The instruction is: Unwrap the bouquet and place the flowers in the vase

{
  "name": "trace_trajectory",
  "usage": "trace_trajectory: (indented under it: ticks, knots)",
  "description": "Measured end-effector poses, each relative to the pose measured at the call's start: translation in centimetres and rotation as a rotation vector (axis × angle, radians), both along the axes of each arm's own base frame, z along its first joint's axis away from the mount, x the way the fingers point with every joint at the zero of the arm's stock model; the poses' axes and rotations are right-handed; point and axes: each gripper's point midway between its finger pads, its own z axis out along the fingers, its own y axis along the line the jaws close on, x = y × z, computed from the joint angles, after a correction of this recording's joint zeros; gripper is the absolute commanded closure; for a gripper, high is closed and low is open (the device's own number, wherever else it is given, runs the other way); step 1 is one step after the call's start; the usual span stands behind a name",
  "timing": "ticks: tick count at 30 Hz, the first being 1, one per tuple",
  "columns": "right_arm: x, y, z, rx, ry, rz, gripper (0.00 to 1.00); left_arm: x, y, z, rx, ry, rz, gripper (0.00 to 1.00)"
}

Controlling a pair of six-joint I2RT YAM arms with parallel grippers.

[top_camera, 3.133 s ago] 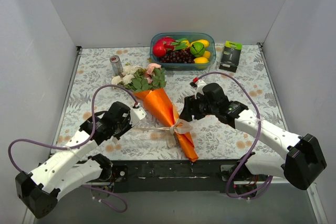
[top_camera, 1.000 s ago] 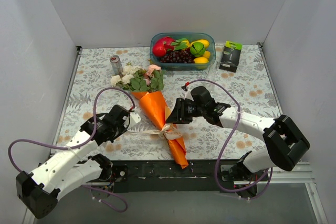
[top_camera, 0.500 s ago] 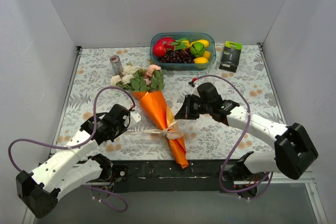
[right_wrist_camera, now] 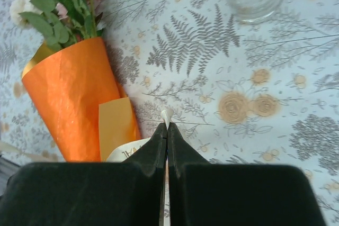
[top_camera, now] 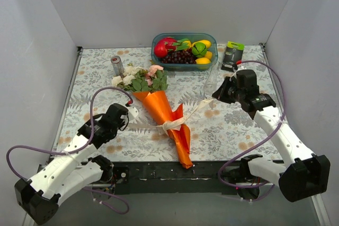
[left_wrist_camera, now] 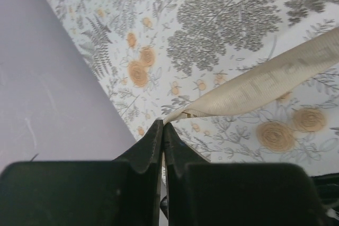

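Two taut ribbon ends in closed fingers, orange bouquet between them.

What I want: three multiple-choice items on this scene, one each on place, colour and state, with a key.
1. The silver can stands: A) just left of the flowers B) at the near edge C) far right corner.
2. The bouquet is wrapped in: A) blue B) orange C) white.
3. The right gripper is: A) open B) shut on the ribbon C) shut on nothing.
Key: A, it stands beside the white blooms; B, the cone is bright orange; B, the ribbon's tip sits between closed fingers.
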Motion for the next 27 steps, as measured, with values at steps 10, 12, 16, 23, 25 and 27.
trace_trajectory:
  ticks: [10, 12, 16, 23, 25, 27]
  knots:
    - [0.4, -9.2, 2.3, -0.18, -0.062, -0.281, 0.99, 0.7, 3.5, 3.4, 0.084, -0.169, 0.061, 1.0]
    - [0.2, -10.8, 2.1, -0.217, -0.052, -0.336, 0.99, 0.5, 3.8, 3.7, 0.082, -0.184, 0.069, 1.0]
    - [-0.6, -14.0, 1.5, -0.301, -0.019, -0.463, 0.99, -0.1, 4.4, 4.0, 0.078, -0.21, 0.085, 1.0]
    - [-1.1, -17.7, 1.4, -0.408, -0.004, -0.611, 0.29, -1.0, 5.8, 3.7, 0.131, -0.225, 0.101, 0.02]
    - [-1.0, -18.0, 1.4, -0.437, 0.011, -0.601, 0.17, -0.9, 5.7, 4.0, 0.131, -0.226, 0.101, 0.02]
    - [-0.3, -17.7, 2.4, -0.451, -0.002, -0.584, 0.11, -0.6, 5.3, 5.2, 0.123, -0.212, 0.092, 0.02]
